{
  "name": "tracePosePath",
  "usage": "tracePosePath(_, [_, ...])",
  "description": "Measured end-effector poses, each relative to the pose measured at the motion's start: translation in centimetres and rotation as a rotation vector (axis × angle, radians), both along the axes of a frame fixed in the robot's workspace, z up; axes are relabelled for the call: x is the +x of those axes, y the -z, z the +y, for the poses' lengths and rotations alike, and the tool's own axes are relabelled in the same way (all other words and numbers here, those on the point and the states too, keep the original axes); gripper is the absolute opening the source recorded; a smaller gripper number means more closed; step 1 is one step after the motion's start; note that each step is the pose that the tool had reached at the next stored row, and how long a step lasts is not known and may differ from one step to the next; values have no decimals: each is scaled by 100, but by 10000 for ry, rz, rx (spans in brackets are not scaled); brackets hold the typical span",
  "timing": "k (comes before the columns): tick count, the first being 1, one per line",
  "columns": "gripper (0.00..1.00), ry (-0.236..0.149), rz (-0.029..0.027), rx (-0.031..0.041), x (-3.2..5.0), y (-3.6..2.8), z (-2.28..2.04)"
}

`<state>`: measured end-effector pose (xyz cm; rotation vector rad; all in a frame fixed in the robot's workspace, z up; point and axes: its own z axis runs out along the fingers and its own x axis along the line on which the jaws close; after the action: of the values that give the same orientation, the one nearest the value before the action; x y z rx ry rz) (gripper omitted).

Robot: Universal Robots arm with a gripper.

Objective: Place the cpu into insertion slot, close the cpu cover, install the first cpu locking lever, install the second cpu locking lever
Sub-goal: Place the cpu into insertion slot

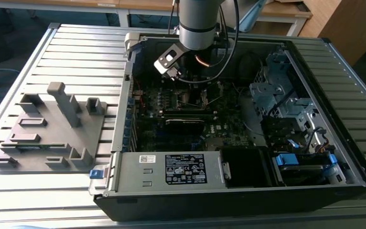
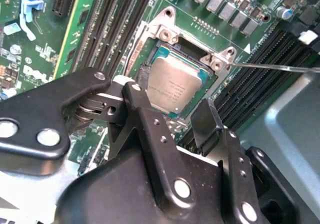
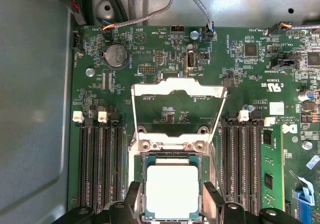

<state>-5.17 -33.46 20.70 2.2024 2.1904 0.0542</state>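
Observation:
The cpu (image 3: 172, 191) (image 2: 175, 83), a flat square chip with a silver-grey top, lies flat in the insertion slot (image 3: 141, 161) on the green board. The cpu cover (image 3: 177, 86), a thin silver frame, stands swung back from the slot on its hinge. A thin locking lever (image 2: 280, 67) sticks out sideways from the socket corner. My gripper (image 3: 171, 196) (image 2: 169, 101) hangs just above the chip, open. One black finger (image 3: 133, 194) is on each side, with a small gap to the chip's edges. In the exterior view the gripper (image 1: 179, 76) reaches down into the computer case.
Long black memory slots (image 3: 97, 169) flank the socket on both sides, one holding a green memory stick (image 3: 271, 169). The case walls (image 1: 122, 119), a power supply (image 1: 170, 169) and a drive cage (image 1: 278, 95) surround the board. A grey fixture (image 1: 49, 129) sits on the slatted table.

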Motion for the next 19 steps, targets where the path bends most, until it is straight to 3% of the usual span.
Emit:
tracePosePath(5, [59, 0, 0, 0, 0, -4, 0])
tracePosePath(9, [35, 0, 0, -1, 0, -6, 0])
tracePosePath(11, [35, 0, 0, -1, 0, -8, 0])
tracePosePath(14, [17, 0, 0, 0, 0, -10, 0])
tracePosePath(16, [11, 0, 0, 0, 0, -11, 0])
tracePosePath(19, [10, 0, 0, 0, 0, -13, 0])
